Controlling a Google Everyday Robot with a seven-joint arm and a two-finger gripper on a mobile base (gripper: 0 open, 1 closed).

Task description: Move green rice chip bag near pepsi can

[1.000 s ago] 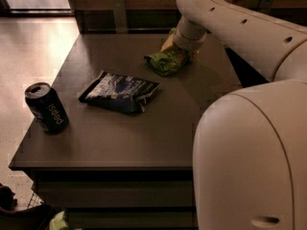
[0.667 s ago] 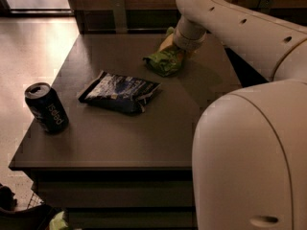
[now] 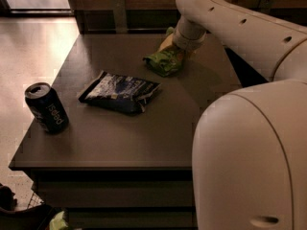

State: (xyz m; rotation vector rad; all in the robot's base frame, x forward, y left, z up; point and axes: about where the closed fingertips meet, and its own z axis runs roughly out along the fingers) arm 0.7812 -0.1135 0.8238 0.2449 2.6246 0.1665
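Observation:
The green rice chip bag (image 3: 164, 61) lies on the dark table (image 3: 120, 143) at the far middle-right. My gripper (image 3: 173, 46) is at the bag's far right end, mostly hidden behind my white wrist. The pepsi can (image 3: 46, 107) stands upright near the table's front left corner, far from the bag.
A dark blue-and-white snack bag (image 3: 120, 92) lies in the middle of the table, between the can and the green bag. My white arm and body (image 3: 249, 143) fill the right side of the view. The floor lies to the left of the table.

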